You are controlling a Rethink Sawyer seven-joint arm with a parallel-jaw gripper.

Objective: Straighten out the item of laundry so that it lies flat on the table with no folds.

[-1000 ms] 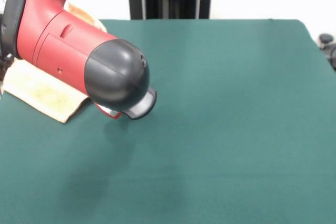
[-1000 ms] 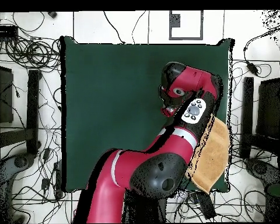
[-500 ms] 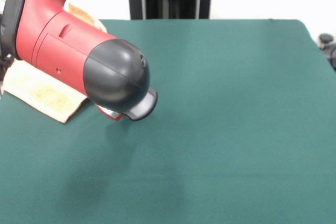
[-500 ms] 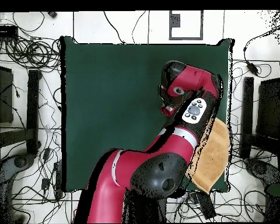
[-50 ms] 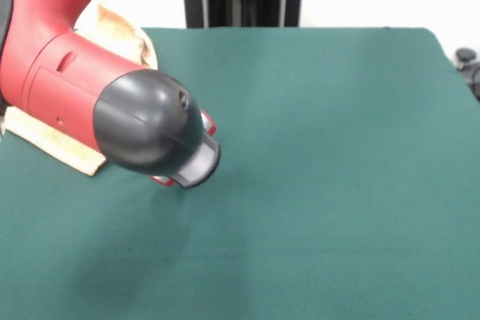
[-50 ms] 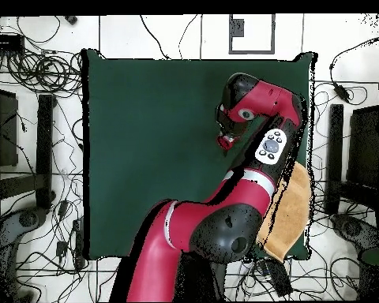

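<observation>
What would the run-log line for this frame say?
towel: at table edge, partly under arm, not centred | arm: over the towel side | gripper: state not discernible | flatness: cannot judge, towel mostly hidden

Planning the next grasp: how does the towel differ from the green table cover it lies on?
The towel is tan, the table cover dark green. The towel is far smaller, sitting at one table edge. The arm hides much of the towel, while most of the table shows bare. Both are cloth surfaces.

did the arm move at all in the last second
Yes. In the overhead view the arm's black-capped end has shifted up the picture toward the table's top edge. The towel looks unmoved at the right edge.
</observation>
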